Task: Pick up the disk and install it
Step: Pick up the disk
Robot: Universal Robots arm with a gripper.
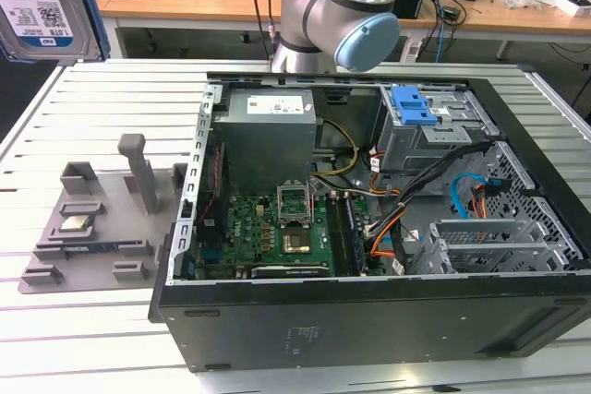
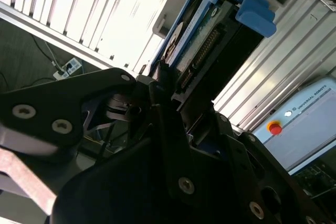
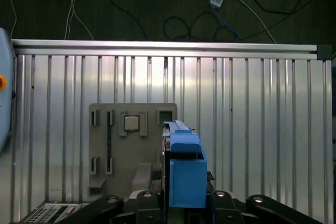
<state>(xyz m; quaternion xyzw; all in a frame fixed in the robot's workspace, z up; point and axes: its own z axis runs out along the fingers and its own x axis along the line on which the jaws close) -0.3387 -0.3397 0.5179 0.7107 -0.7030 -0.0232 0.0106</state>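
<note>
The disk (image 1: pixel 42 2), silver with a white-and-blue label and a blue bracket, hangs high at the exterior view's far left, well above the table. In both wrist views it stands edge-on between the black fingers of my gripper (image 3: pixel 184 200), which is shut on it. The first wrist view shows the disk's blue bracket (image 3: pixel 185 169) over the grey fixture plate (image 3: pixel 113 150). The second wrist view shows the disk (image 2: pixel 202 45) with its connector edge, clamped by my gripper (image 2: pixel 170 95).
The open computer case (image 1: pixel 175 274) lies on the slatted aluminium table (image 1: pixel 111 99). Inside it are a grey drive cage with a blue latch (image 1: pixel 414 106), the motherboard and cables. The fixture plate (image 1: pixel 92 256) beside the case carries a small CPU chip (image 1: pixel 76 223).
</note>
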